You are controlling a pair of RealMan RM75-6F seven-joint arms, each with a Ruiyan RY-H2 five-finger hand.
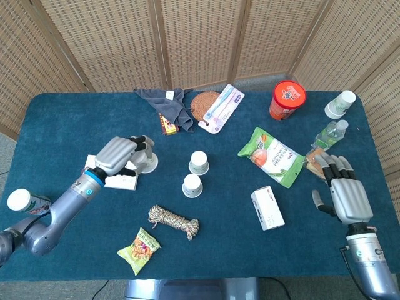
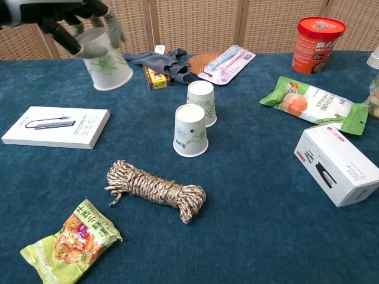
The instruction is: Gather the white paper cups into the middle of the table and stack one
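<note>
My left hand [image 1: 122, 155] [image 2: 59, 15] grips an upside-down white paper cup [image 2: 106, 61] [image 1: 149, 164] and holds it in the air, above and to the right of the flat white box [image 2: 56, 126]. Two more white cups stand upside down mid-table: one nearer [image 2: 190, 131] [image 1: 192, 185] and one just behind it [image 2: 201, 103] [image 1: 199, 162]. Another white cup [image 1: 339, 104] stands at the far right corner. My right hand [image 1: 345, 194] hovers open over the right edge, holding nothing; the chest view does not show it.
A coiled rope [image 2: 157, 189] and a green snack bag [image 2: 70, 239] lie in front of the cups. At right are a white box [image 2: 337, 164], a green packet [image 2: 317, 105], a red tub [image 2: 316, 36] and a bottle [image 1: 329, 133]. A grey cloth [image 2: 157, 60] and toothbrush pack [image 2: 226, 63] lie behind.
</note>
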